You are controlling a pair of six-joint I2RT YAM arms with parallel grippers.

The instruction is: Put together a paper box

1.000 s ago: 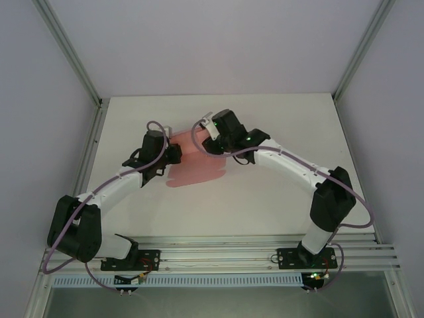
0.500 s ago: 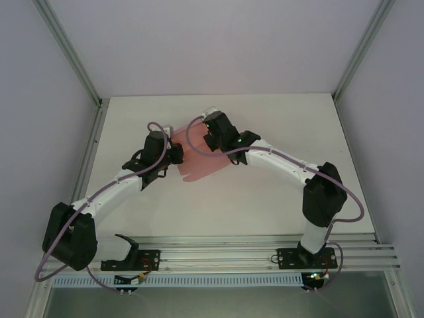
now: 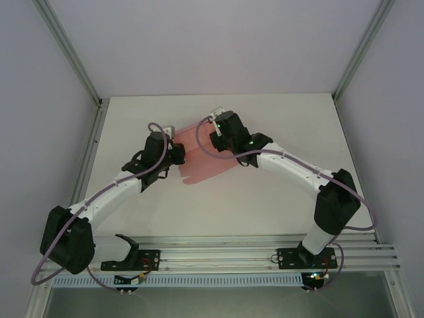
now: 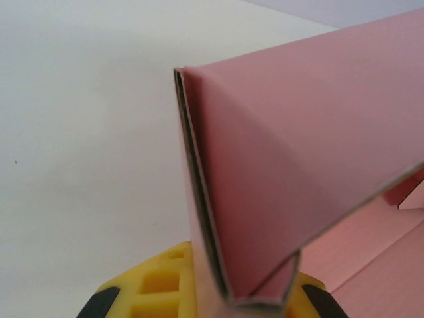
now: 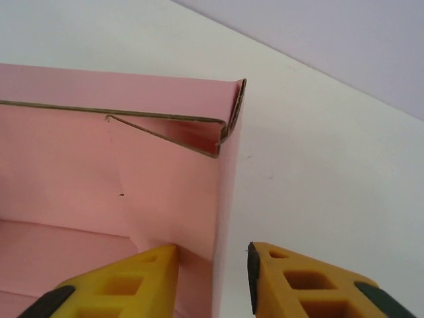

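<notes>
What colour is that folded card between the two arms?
The paper box is plain pink, clearest in the left wrist view.

Top view, one-second interval. The paper box [image 3: 211, 165] shifted right. Its near-left lobe, which had reached out below the left gripper [image 3: 179, 156], drew in. More pink card came to show right of and below the right gripper [image 3: 212, 139]. The left gripper stayed almost in place. The right gripper went left and farther away at the half-second mark, then came back right. The right elbow [image 3: 338, 199] swung inward, then out again, ending nearer than at the start. The left elbow [image 3: 63, 238] dropped toward the near-left corner.
</notes>
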